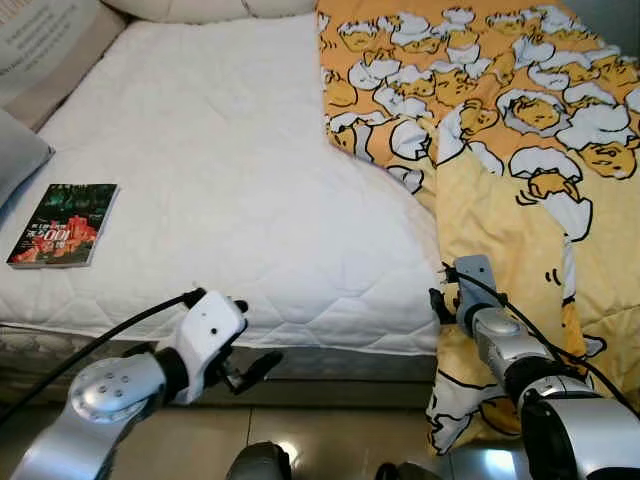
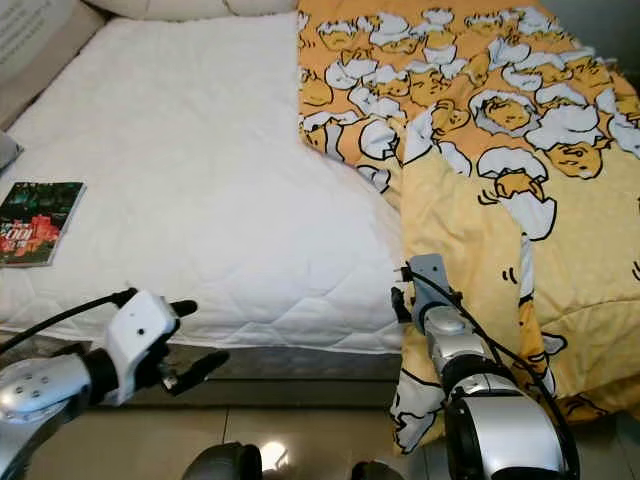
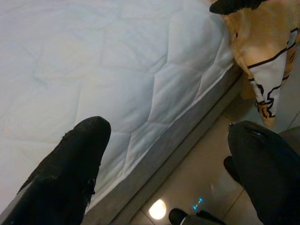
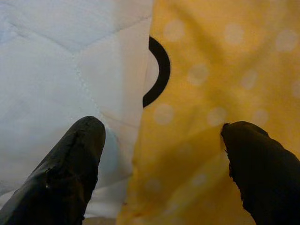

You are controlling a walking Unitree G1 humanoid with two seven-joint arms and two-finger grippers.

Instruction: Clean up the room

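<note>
A yellow blanket (image 1: 520, 180) printed with cartoon eggs covers the right side of a bed and hangs over its front edge. The bare white quilted mattress (image 1: 230, 170) takes up the left side. A book (image 1: 65, 225) with a dark green and red cover lies flat near the mattress's left edge. My right gripper (image 4: 164, 140) is open at the blanket's inner edge near the bed's front, one finger (image 4: 75, 159) over the white mattress, the other over yellow cloth. My left gripper (image 2: 200, 335) is open and empty, raised near the bed's front edge.
A grey pillow (image 1: 15, 160) lies at the far left and a beige cushion (image 1: 50, 50) at the top left. Glossy tiled floor (image 1: 330, 430) runs along the front of the bed. The blanket's hanging corner (image 3: 262, 89) reaches toward the floor.
</note>
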